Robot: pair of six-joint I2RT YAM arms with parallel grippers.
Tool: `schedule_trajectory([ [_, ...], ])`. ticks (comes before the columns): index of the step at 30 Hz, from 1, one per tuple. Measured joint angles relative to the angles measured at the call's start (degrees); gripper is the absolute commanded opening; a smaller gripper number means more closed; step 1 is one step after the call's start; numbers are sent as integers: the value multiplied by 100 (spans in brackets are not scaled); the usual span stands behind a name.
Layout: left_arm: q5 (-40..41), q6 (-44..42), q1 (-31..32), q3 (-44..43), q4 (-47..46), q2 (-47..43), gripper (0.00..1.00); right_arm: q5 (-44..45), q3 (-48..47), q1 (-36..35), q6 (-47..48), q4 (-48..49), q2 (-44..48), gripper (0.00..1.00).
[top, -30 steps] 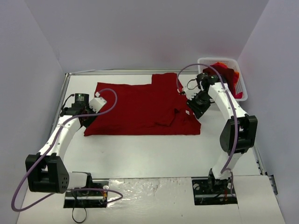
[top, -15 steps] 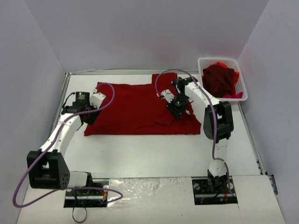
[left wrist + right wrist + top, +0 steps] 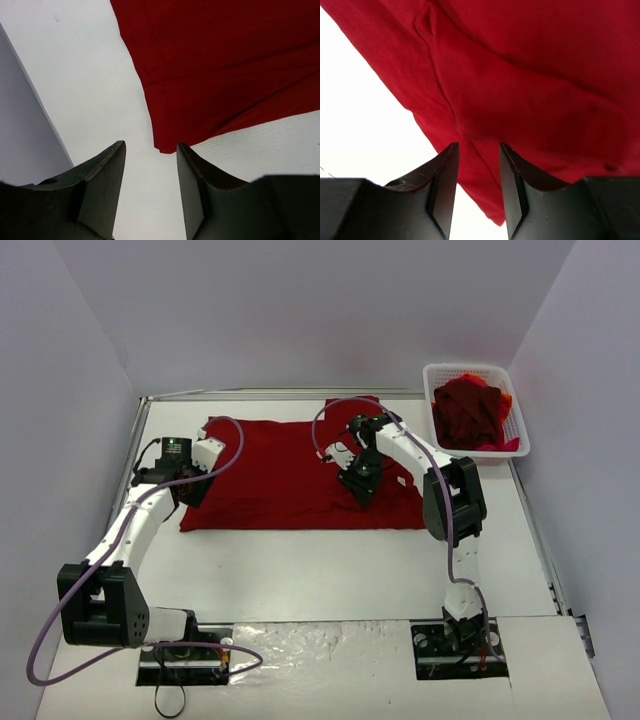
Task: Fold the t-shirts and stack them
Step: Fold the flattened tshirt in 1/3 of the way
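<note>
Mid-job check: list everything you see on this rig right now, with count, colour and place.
spread t-shirt: one, dark red, flat on the middle of the table, its right part bunched under the right gripper
heaped t-shirts: number unclear, dark red with some brighter red-orange, in the basket
mesh basket: one, white, far right corner
table: one, white, enclosed by pale walls
cables: two, purple, one looped along each arm
left gripper: open, holding nothing, above the shirt's near left corner
right gripper: open, over the shirt's right part
</note>
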State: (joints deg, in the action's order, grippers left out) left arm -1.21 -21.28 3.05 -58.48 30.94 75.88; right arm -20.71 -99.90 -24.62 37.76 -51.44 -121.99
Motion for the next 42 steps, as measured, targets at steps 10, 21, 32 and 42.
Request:
schedule_trajectory([
  [10,2,52,0,24,-48,2,44,-31,-7,-177,-2,39,-422,38],
  [21,15,52,0,192,-127,2,45,63,-7,-243,-52,138,-509,10],
  [32,13,52,0,192,-129,2,45,317,-345,-278,-184,142,-490,3],
  [42,15,52,0,212,-149,2,45,444,-745,-409,-240,162,-487,0],
])
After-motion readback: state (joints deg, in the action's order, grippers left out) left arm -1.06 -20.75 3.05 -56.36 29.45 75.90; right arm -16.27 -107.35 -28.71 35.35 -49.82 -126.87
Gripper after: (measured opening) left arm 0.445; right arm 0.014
